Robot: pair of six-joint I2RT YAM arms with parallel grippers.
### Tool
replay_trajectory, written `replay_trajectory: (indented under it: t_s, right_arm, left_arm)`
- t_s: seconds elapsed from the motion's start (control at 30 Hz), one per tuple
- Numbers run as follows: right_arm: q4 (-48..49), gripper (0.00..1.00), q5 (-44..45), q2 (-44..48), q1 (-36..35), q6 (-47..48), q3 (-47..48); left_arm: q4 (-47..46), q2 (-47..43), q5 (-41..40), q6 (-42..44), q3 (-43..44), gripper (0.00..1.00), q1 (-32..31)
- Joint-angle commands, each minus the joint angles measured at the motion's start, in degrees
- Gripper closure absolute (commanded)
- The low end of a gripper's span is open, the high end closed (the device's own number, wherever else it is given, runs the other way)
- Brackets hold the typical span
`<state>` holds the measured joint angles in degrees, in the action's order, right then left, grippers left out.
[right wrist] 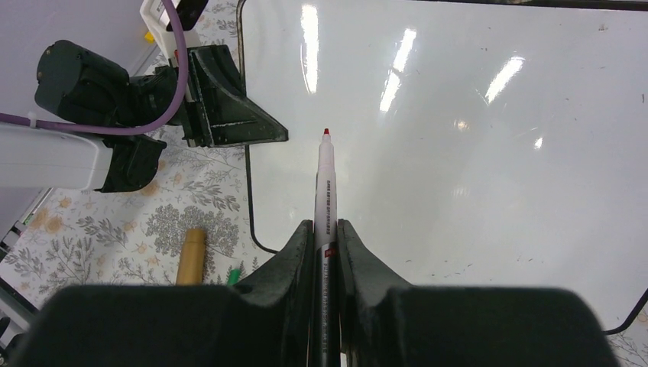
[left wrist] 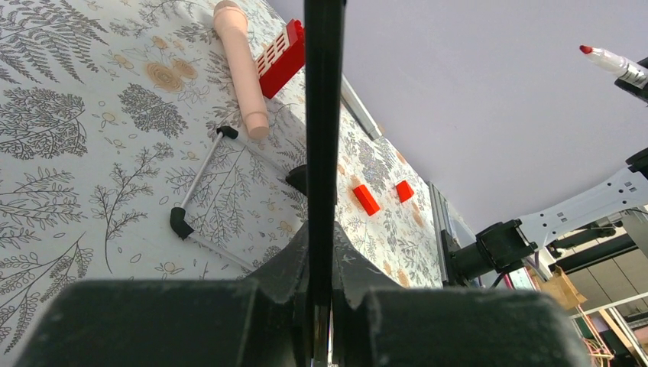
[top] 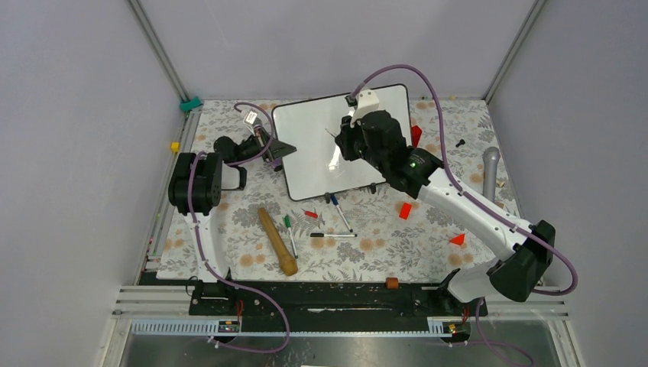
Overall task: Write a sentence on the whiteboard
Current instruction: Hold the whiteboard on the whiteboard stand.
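Marker (right wrist: 325,180), red-tipped, sits clenched in my right gripper (right wrist: 326,228) over the glossy whiteboard (right wrist: 474,176); my left gripper (left wrist: 322,237) clamps its black frame edge.

You have the whiteboard (top: 313,153) at back centre of the tabletop (top: 367,256). Your left pincer (top: 284,150) sits on its left edge, and your right pincer (right wrist: 326,229) is over its middle, with a marker (right wrist: 325,176) between the jaws. Before the board: roller (top: 277,241) left, loose pens (top: 333,235) centre, block (top: 405,210) right.
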<state>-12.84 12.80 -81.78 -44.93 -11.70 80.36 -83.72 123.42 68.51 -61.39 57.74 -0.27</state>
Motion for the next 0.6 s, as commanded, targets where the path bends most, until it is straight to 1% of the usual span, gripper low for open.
replay_trajectory:
  t_s: [0.0, 0.2, 0.37, 0.57]
  right_arm:
    - [3.14, 1.0, 0.3, 2.42, 0.34, 1.02, -1.18]
    - [3.4, 1.0, 1.0, 3.35, 0.34, 1.66, -2.83]
    - [3.68, 1.0, 1.66, 4.02, 0.32, 2.42, -3.76]
    - [4.57, 1.0, 2.94, 6.46, 0.3, 4.37, -5.41]
  left_arm:
    - [-0.55, -1.4, 4.28, 2.8, -2.69, 1.0, -1.63]
    - [-0.55, -1.14, 4.92, 1.62, -3.29, 1.0, -2.19]
    - [-0.65, 0.63, 5.53, -0.52, -1.47, 1.0, -2.27]
    - [-0.73, 0.15, 1.66, 0.92, -3.71, 1.0, -2.38]
